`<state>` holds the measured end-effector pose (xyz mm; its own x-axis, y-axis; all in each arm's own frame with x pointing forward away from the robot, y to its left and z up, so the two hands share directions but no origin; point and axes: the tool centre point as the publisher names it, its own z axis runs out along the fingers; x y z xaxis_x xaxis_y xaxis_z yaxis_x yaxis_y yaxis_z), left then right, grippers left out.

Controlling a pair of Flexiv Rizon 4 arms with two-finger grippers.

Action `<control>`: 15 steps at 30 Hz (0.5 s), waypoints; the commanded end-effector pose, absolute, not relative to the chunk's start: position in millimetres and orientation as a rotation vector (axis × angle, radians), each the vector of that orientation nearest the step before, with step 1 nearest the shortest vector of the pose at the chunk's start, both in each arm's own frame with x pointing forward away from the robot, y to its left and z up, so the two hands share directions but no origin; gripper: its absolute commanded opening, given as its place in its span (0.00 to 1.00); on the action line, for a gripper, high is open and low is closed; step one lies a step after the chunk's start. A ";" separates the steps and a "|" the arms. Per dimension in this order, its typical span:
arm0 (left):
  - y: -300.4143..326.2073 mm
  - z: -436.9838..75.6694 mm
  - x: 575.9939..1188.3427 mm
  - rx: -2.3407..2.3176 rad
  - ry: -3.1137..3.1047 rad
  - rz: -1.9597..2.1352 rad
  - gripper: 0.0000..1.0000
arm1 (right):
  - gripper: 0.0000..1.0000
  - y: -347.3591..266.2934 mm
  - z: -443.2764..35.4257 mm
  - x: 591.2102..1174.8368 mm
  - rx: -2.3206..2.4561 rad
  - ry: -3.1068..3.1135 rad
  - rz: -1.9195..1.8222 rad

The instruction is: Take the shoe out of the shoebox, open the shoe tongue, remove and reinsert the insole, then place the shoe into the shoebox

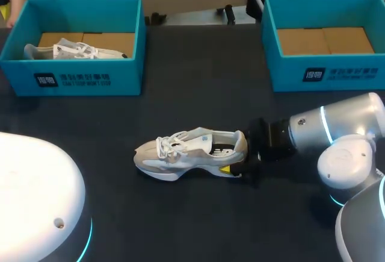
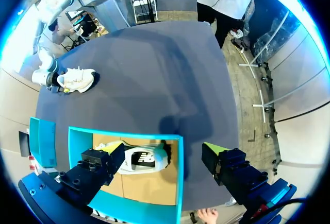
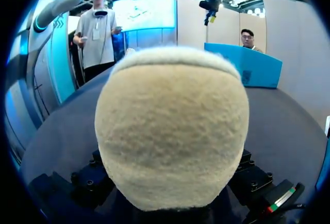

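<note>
A beige and white shoe stands on its sole on the dark table, toe pointing left. My right gripper sits at its heel, open, with one yellow fingertip on the near side by the sole. In the right wrist view the fuzzy heel fills the space between the fingers and hides the tips. My left gripper hangs open high above the left teal shoebox, and the left wrist view shows the table shoe far ahead.
The left teal box at the back left holds a second shoe, also seen under my left gripper as the boxed shoe. A second teal box at the back right shows only its cardboard floor.
</note>
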<state>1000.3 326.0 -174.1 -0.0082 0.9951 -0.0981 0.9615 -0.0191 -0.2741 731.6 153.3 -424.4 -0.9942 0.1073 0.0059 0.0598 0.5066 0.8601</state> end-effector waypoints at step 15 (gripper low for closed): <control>326.2 -173.5 999.4 -2.121 -2.105 0.397 1.00 | 0.00 159.7 -430.9 731.7 0.160 2.682 1.537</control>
<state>1000.3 326.0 -174.1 -0.0082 0.9951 -0.0981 0.9615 -0.0191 -0.2741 731.1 153.9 -425.0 -0.9937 0.1118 0.0104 0.0652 0.4987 0.8643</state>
